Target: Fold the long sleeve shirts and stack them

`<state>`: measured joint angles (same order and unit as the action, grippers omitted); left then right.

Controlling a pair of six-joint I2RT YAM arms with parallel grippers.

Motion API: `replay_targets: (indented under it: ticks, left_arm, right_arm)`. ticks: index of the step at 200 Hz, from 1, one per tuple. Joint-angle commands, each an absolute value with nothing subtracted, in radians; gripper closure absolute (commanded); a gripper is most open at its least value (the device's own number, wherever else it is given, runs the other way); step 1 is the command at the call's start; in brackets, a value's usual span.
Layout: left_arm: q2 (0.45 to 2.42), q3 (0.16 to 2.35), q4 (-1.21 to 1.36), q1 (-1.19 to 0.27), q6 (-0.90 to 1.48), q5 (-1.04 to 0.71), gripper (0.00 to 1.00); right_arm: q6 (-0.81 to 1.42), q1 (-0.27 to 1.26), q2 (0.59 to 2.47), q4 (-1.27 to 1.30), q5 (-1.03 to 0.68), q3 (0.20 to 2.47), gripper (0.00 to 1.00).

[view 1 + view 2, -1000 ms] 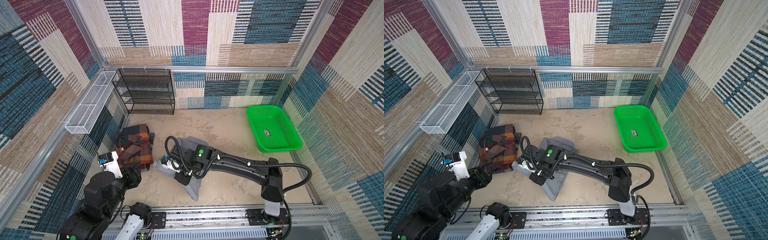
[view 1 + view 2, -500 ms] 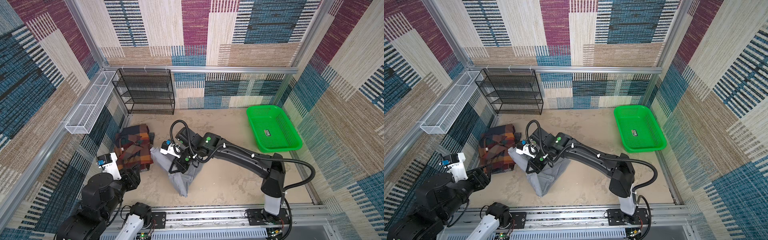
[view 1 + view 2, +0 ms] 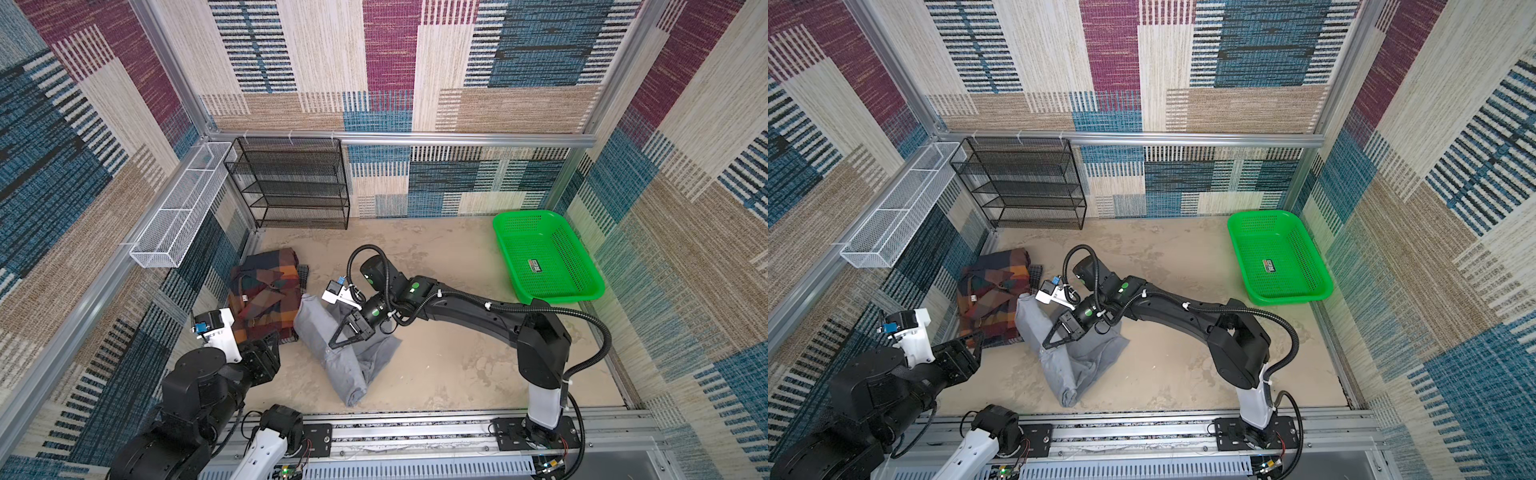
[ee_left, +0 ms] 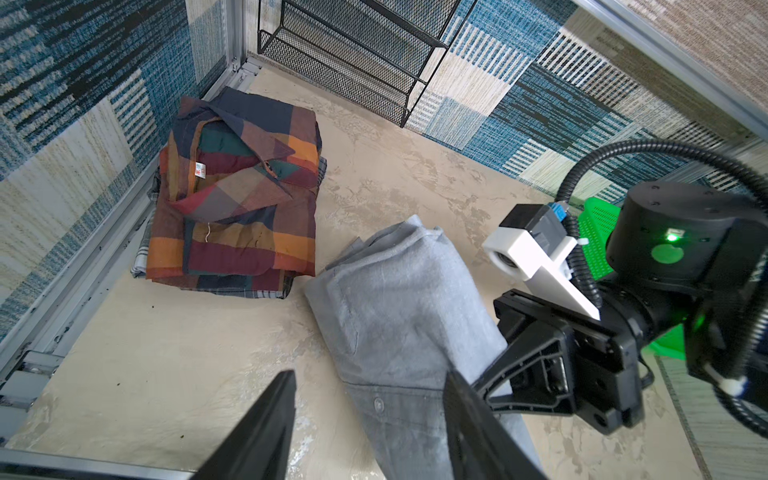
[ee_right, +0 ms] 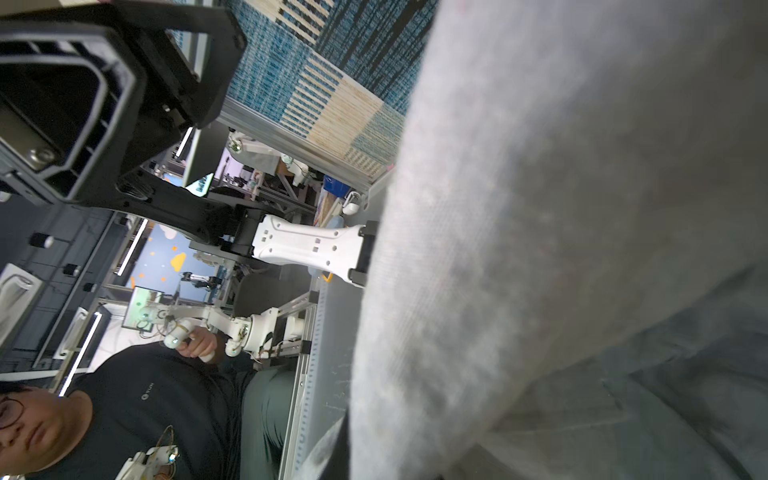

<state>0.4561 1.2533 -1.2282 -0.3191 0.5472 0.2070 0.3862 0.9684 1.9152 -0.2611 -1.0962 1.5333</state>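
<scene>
Halfway through the job: the plaid shirt [image 3: 268,291] lies folded, collar up, against the left edge of the bench [image 3: 457,365], toward its rear left corner. The gray shirt [image 3: 353,370] sits just beside it, nearer the front edge, a rumpled, partly doubled-over bundle that is neither squared off nor stacked. The right gripper [image 3: 335,345], reaching across the middle, has its jaws drawn together and appears clamped on a fold of the gray cloth. The left gripper [image 3: 972,341] hangs near the front left corner, jaws apart, holding nothing. By the look of it, the gray shirt needs its fold finished and a lift onto the plaid one. A green basket [image 3: 528,214] stands at the right edge. Both top views give the whole layout. The left wrist view adds detail: a checked cloth [image 4: 140,259] peeking out beneath the plaid shirt, its neck label [image 4: 199,169], and a button [image 4: 378,402] on the gray placket. The right wrist view is mostly blurred gray fabric, with a person [image 5: 137,399] beyond the front rail.
</scene>
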Motion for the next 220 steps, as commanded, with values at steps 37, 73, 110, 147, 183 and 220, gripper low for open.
replay_targets:
  ticks: [37,73,110,147,183,220]
  left_arm:
    - [0.460,1.250,-1.251,-0.319,0.566,0.225,0.40]
    - [0.468,1.250,-1.257,-0.318,0.573,0.230,0.41]
    - [0.477,1.246,-1.258,-0.319,0.582,0.230,0.41]
    - [0.485,1.241,-1.261,-0.319,0.588,0.232,0.41]
    - [0.492,1.233,-1.262,-0.319,0.595,0.233,0.41]
    - [0.496,1.217,-1.257,-0.319,0.609,0.227,0.41]
  right_arm:
    - [0.647,0.954,1.945,0.231,-1.257,1.373,1.00]
    - [0.741,0.913,1.972,0.407,-1.298,1.299,1.00]
    - [0.849,0.885,2.043,0.593,-1.357,1.250,1.00]
    - [0.876,0.856,2.093,0.671,-1.382,1.242,1.00]
    - [0.962,0.810,2.119,0.825,-1.397,1.204,1.00]
    - [1.128,0.810,2.176,1.072,-1.410,1.199,1.00]
